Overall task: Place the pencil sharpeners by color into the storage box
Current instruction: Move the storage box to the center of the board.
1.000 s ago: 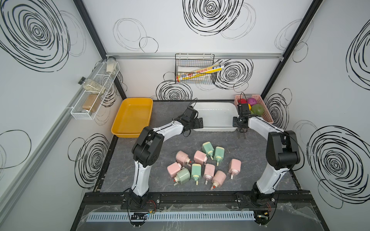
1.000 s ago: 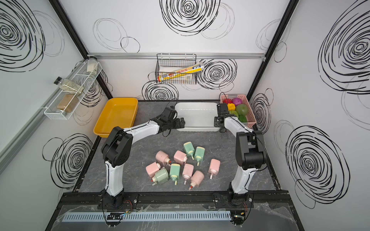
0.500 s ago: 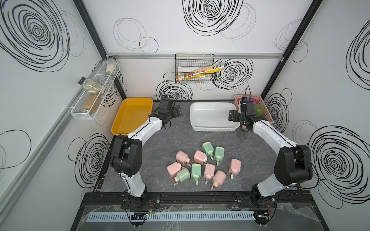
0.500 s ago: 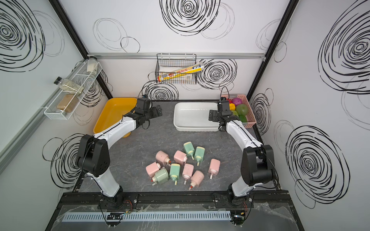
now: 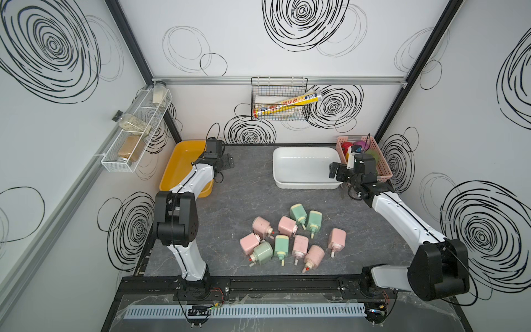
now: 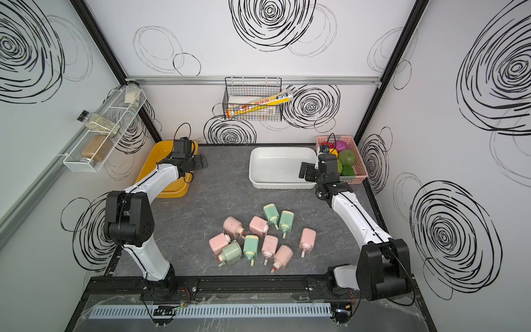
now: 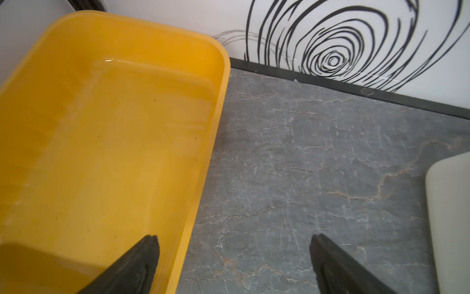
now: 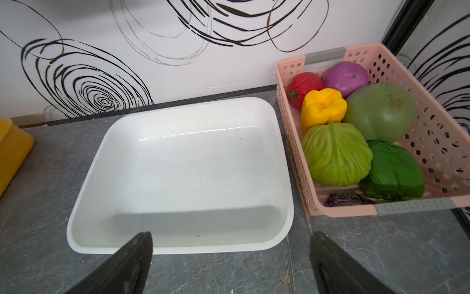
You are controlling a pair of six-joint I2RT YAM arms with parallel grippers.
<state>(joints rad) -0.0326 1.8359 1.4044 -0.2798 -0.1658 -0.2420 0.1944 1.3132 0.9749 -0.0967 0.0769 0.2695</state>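
Ten pink and mint-green plastic pencil sharpeners [image 5: 300, 246] lie huddled on the grey marbled desk [image 5: 244, 189] toward 6 o'clock, open desk on every side. White rectangular plastic tub [image 5: 304, 184] at 1 o'clock, yellow plastic tray [image 5: 175, 168] at 10 o'clock, wide lane between. Left pincer [image 7: 234, 241] spread, straddling the tray's inner edge. Right pincer [image 8: 231, 239] spread at the tub's near corner, beside the pink perforated basket [image 8: 343, 208].

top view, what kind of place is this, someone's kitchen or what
Most likely a robot test booth, not a home: two robot arms bolted to a black rail, white walls printed with black swirls, and a pile of pencil sharpeners laid out for sorting.
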